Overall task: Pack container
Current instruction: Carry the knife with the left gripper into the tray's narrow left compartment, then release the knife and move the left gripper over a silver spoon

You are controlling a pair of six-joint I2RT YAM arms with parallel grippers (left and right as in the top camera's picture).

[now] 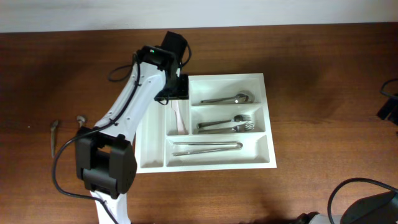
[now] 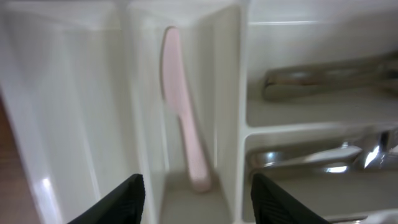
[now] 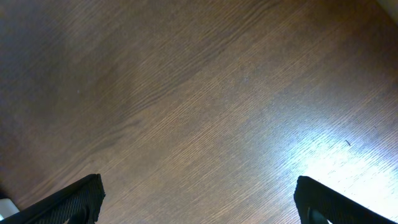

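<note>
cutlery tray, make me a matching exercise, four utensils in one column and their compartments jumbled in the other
Places as seen in the overhead view of the container.
1 pink knife
2 spoon
3 forks
4 long steel utensil

A middle wide compartment
B narrow compartment
C top wide compartment
D bottom wide compartment

Pairs: 1-B, 2-C, 3-A, 4-D
</note>
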